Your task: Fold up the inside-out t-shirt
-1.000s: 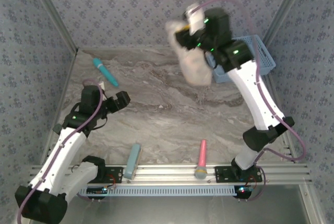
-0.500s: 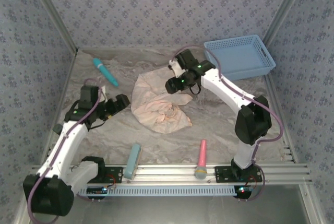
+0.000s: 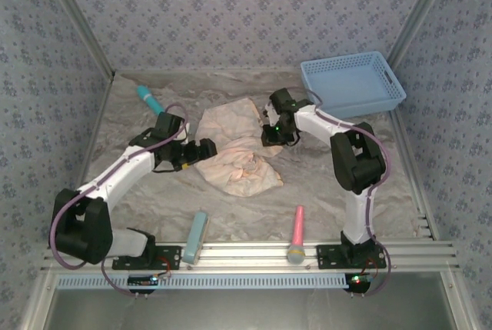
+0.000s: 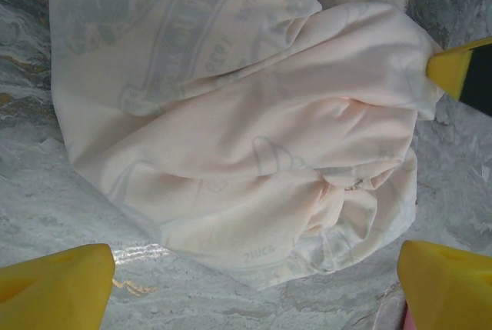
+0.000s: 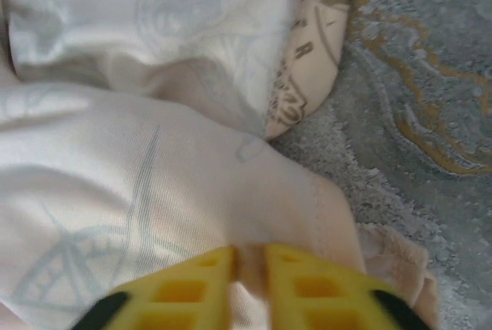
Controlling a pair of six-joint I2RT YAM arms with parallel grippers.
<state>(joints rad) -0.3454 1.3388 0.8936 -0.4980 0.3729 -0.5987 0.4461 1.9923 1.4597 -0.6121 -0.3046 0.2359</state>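
Fabric of the inside-out t-shirt [image 5: 154, 168] is sitting pinched in the right gripper [image 5: 250, 280]; the left gripper [image 4: 254, 288] is flanking its edge, fingers spread.

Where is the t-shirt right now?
In the top view the t-shirt lies crumpled mid-table, between the open left claw on its left and the right claw pinching its right edge.

inside-out t-shirt [image 3: 234, 153]: peach-tan, faint show-through print, crumpled heap at centre of table [image 3: 154, 199]; flatter panel toward 12 o'clock, bunched folds toward 5 o'clock.
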